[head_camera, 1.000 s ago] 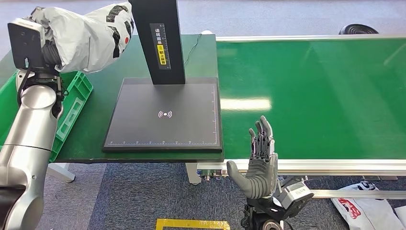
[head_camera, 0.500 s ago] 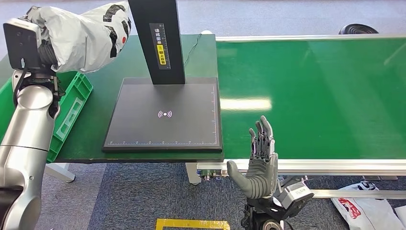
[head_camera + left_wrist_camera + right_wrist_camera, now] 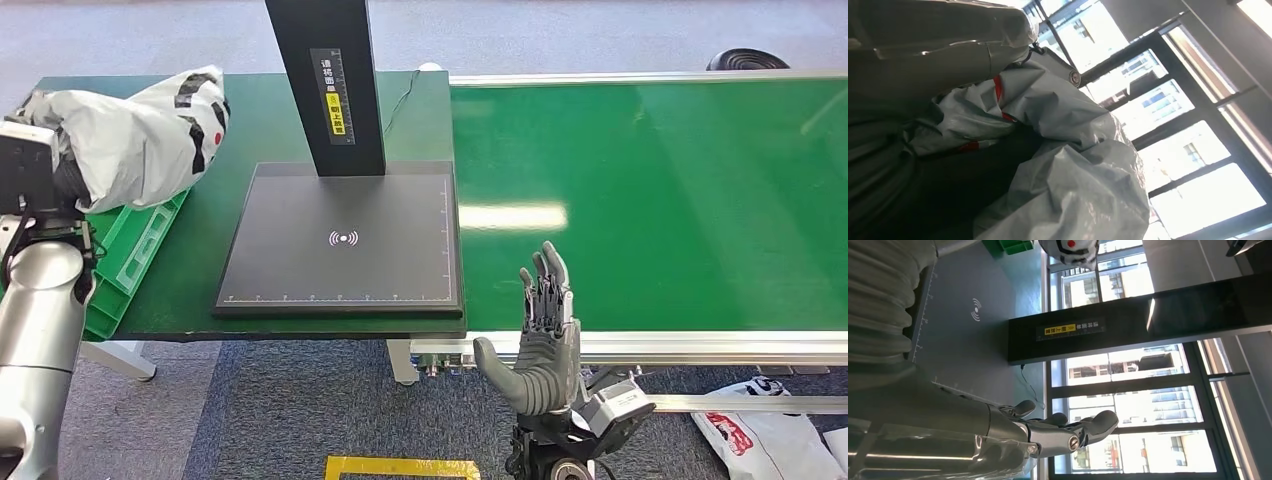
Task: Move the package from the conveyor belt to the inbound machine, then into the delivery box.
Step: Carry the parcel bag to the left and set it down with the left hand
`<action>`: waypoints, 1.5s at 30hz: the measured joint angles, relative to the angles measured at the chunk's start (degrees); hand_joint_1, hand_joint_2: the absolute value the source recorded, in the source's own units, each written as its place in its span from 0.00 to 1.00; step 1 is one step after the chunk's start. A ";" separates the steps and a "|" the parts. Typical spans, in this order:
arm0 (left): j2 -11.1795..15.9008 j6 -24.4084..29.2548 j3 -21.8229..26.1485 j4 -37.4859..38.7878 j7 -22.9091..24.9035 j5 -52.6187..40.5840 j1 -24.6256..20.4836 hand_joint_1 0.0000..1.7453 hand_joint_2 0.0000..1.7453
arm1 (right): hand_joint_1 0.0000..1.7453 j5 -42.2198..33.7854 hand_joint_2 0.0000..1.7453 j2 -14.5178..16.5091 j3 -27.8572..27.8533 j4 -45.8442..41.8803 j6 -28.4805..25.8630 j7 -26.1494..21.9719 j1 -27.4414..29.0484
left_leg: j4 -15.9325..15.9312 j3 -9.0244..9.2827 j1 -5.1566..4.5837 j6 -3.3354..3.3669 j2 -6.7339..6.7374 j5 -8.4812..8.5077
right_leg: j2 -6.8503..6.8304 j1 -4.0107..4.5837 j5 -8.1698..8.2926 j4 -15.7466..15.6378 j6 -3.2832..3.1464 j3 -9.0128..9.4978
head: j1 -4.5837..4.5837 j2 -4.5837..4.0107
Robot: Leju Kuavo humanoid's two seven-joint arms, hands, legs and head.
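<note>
The package [image 3: 135,140], a crumpled grey-white plastic bag with black and red marks, hangs at the far left over the green delivery box [image 3: 135,250]. My left hand [image 3: 70,182] grips it, mostly hidden behind the bag and the wrist. In the left wrist view the bag [image 3: 1063,150] bulges against the grey thumb [image 3: 938,45]. The inbound machine [image 3: 345,240], a black scanning plate with a dark pillar, is bare. My right hand [image 3: 545,340] stands open and upright at the near edge of the green conveyor belt [image 3: 650,200], holding nothing; its fingers [image 3: 1063,432] are straight and close together.
On the floor at the lower right lies a white bag with red print [image 3: 760,435]. Yellow tape [image 3: 400,467] marks the carpet below the table. A dark round object [image 3: 748,60] sits beyond the belt's far right corner.
My left arm has carried the package to the left and lower, from beside the machine's pillar to over the green box. The right hand has not moved.
</note>
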 joint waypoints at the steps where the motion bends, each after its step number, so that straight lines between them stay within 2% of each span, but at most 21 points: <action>1: 1.12 0.75 0.59 -0.09 0.52 -0.70 1.17 1.00 1.00 | 0.00 0.19 1.00 -0.02 -0.17 0.00 0.10 0.00 0.17 | -0.01 -0.01 0.00 -0.02 0.03 -0.01 | 0.02 0.00 0.00 0.00 0.00 0.01 | 0.02 0.00; 5: 8.33 2.58 3.47 0.56 1.42 -4.78 6.08 1.00 1.00 | 0.00 1.10 1.00 -0.18 -0.58 -0.05 0.36 0.00 1.83 | -0.02 0.10 0.03 -0.22 0.50 -0.16 | 0.48 0.04 -0.01 0.01 -0.04 -0.14 | -0.01 0.00; 7: 11.08 1.90 5.27 1.87 1.63 -7.91 6.69 1.00 1.00 | 0.00 1.31 1.00 -0.30 -0.88 -0.14 0.43 0.00 2.60 | -0.01 0.07 0.09 -0.22 0.45 -0.15 | 0.48 0.09 -0.04 0.00 -0.06 -0.20 | 0.00 0.00; 12: 14.25 1.18 7.12 6.09 2.67 -13.25 4.60 1.00 1.00 | 0.00 1.56 1.00 -0.31 -1.34 -0.17 0.71 0.00 2.79 | -0.01 0.03 0.14 -0.20 0.18 -0.14 | 0.31 0.12 -0.08 0.00 -0.07 -0.10 | 0.02 0.00; 22: 14.20 4.58 6.00 14.25 5.11 -24.77 -2.34 1.00 1.00 | 0.00 1.34 1.00 0.68 -2.45 -0.27 0.82 0.00 3.18 | 0.01 0.04 0.16 -0.20 0.18 -0.14 | 0.32 0.14 -0.05 0.00 -0.07 -0.10 | 0.02 0.00; 29: 14.00 4.93 5.10 16.99 5.70 -26.50 -5.21 1.00 1.00 | 0.00 1.27 1.00 1.08 -2.92 -0.31 0.88 0.00 3.40 | 0.01 0.05 0.16 -0.20 0.23 -0.14 | 0.33 0.14 -0.05 0.00 -0.08 -0.11 | 0.03 0.00; 34: 13.99 5.16 4.30 19.26 8.61 -32.72 -8.66 1.00 1.00 | 0.00 0.99 1.00 1.16 -3.03 -0.35 0.80 0.00 3.45 | 0.01 0.04 0.16 -0.20 0.20 -0.14 | 0.32 0.14 -0.05 0.00 -0.08 -0.11 | 0.03 0.00; 40: 14.42 -1.82 0.94 24.94 12.95 -44.42 -15.91 1.00 1.00 | 0.00 1.84 1.00 1.43 -4.24 -1.43 0.72 0.00 4.60 | 0.01 0.04 0.16 -0.20 0.17 -0.13 | 0.32 0.14 -0.05 0.00 -0.08 -0.09 | 0.01 0.00; 43: 14.51 -6.55 -3.70 28.34 16.77 -55.56 -19.28 1.00 1.00 | 0.00 2.83 1.00 1.66 -5.44 -2.45 1.80 0.00 5.65 | 0.01 0.04 0.16 -0.20 0.17 -0.13 | 0.32 0.14 -0.05 0.00 -0.08 -0.09 | 0.02 0.00; 45: 14.60 -10.76 -8.61 30.58 19.77 -65.20 -21.51 1.00 1.00 | 0.00 3.69 1.00 1.95 -6.11 -3.06 2.95 0.00 6.23 | 0.01 0.03 0.16 -0.20 0.18 -0.14 | 0.32 0.14 -0.04 0.00 -0.08 -0.08 | 0.02 0.00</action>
